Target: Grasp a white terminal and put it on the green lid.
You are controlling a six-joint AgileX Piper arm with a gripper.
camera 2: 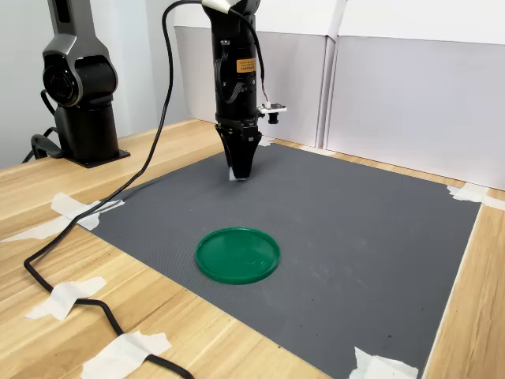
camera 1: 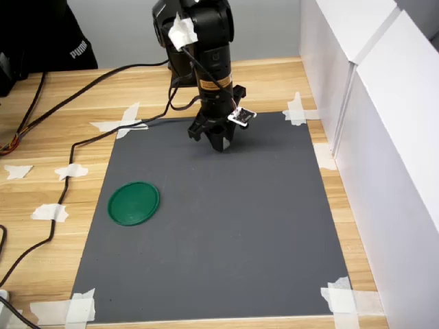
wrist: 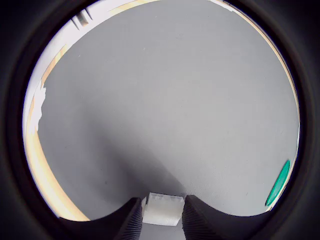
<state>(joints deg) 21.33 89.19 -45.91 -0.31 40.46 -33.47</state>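
Observation:
In the wrist view the white terminal [wrist: 162, 209], a small white block, sits squeezed between my two dark fingers [wrist: 131, 221], so my gripper [wrist: 161, 220] is shut on it. In both exterior views my gripper [camera 1: 221, 144] [camera 2: 240, 175] points straight down with its tips at the far part of the grey mat [camera 1: 226, 233]. I cannot tell whether the terminal touches the mat. The green lid [camera 1: 134, 203] [camera 2: 237, 254] lies flat on the mat, well apart from the gripper and nearer the mat's front left in the first exterior view. Its edge [wrist: 278, 183] shows in the wrist view.
White tape pieces [camera 1: 123, 120] [camera 1: 296, 110] hold the mat's corners to the wooden table [camera 1: 41, 226]. A black cable [camera 1: 65, 185] runs over the table at the first exterior view's left. White panels [camera 1: 384, 137] wall off that view's right side. A dark arm base [camera 2: 79, 95] stands at the second exterior view's left.

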